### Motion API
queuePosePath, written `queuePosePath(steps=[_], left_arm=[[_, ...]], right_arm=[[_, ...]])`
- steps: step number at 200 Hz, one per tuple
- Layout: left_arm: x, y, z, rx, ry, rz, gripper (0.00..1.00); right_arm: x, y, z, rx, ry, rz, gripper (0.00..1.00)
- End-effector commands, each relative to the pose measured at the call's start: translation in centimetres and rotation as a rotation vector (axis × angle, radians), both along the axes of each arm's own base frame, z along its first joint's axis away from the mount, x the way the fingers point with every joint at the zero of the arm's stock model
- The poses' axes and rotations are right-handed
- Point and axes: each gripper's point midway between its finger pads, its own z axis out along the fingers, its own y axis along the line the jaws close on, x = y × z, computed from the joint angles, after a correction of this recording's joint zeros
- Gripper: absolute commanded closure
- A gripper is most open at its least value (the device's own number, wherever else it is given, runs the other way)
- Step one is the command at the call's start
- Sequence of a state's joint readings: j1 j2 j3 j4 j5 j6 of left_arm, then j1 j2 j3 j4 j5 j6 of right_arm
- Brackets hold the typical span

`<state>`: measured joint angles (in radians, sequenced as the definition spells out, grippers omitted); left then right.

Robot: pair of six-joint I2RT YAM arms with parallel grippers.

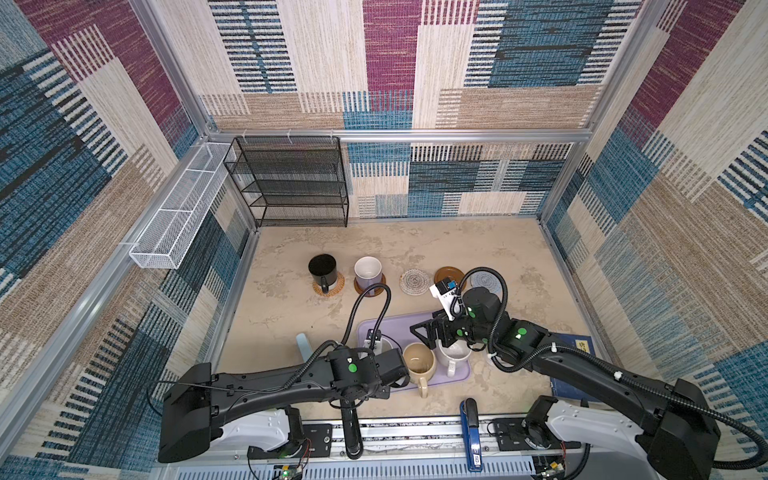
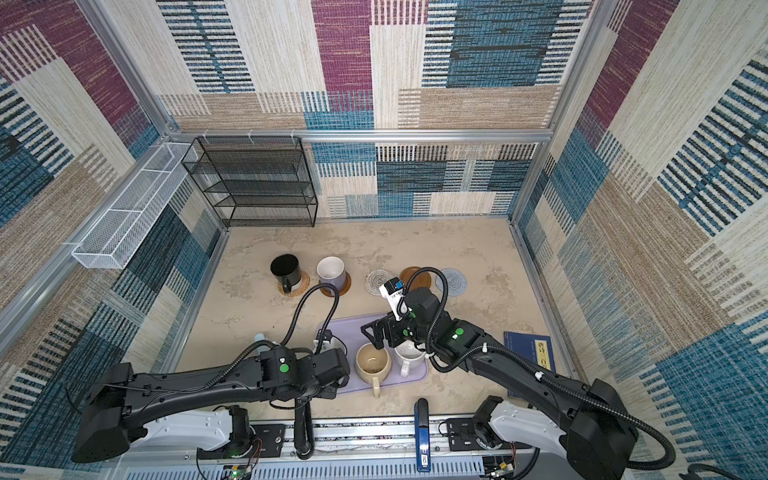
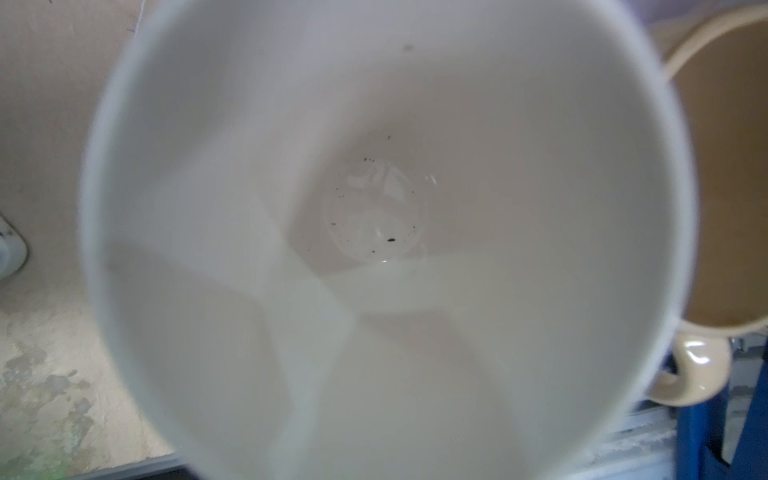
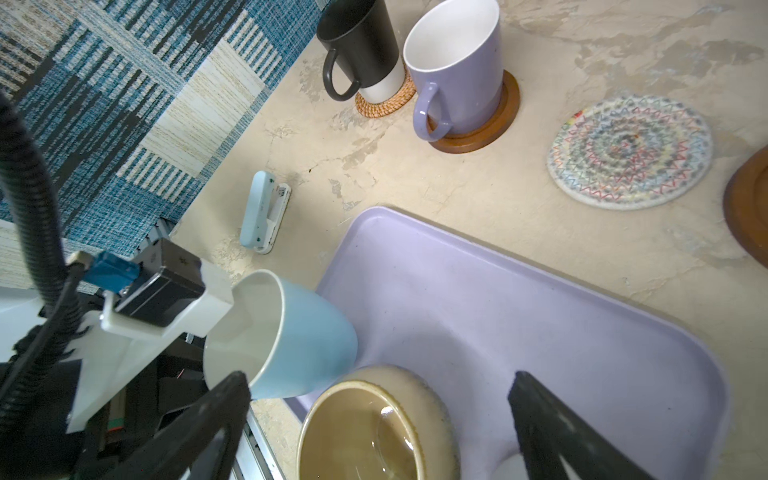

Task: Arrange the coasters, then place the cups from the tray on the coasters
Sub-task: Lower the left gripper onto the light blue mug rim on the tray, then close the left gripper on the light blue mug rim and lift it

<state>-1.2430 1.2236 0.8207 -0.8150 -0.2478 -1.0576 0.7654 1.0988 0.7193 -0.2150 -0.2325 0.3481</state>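
Marbled bench (image 1: 286, 316): left claw (image 1: 383, 347) clamps the tilted blue cup (image 4: 307, 336) at the tray (image 4: 498, 291) edge, likely bound for a bare coaster (image 4: 629, 151); right claw (image 4: 378, 382) gapes wide above the tray.

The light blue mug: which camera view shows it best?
The right wrist view: the light blue mug shows its outer wall and rim. The left wrist view shows only its blurred inside. In both top views the left arm nearly hides it.
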Motion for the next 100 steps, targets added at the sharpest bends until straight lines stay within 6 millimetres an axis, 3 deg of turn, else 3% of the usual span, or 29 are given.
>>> queuePosePath(steps=[1, 100], left_arm=[[1.0, -0.2, 1.2, -0.003, -0.061, -0.017, 1.00], [2.5, 0.7, 5.4, -0.025, -0.089, -0.026, 1.00]], right_arm=[[0.8, 0.4, 1.4, 0.038, -0.030, -0.025, 0.00], [2.3, 1.2, 4.2, 0.100, -0.093, -0.041, 0.01]])
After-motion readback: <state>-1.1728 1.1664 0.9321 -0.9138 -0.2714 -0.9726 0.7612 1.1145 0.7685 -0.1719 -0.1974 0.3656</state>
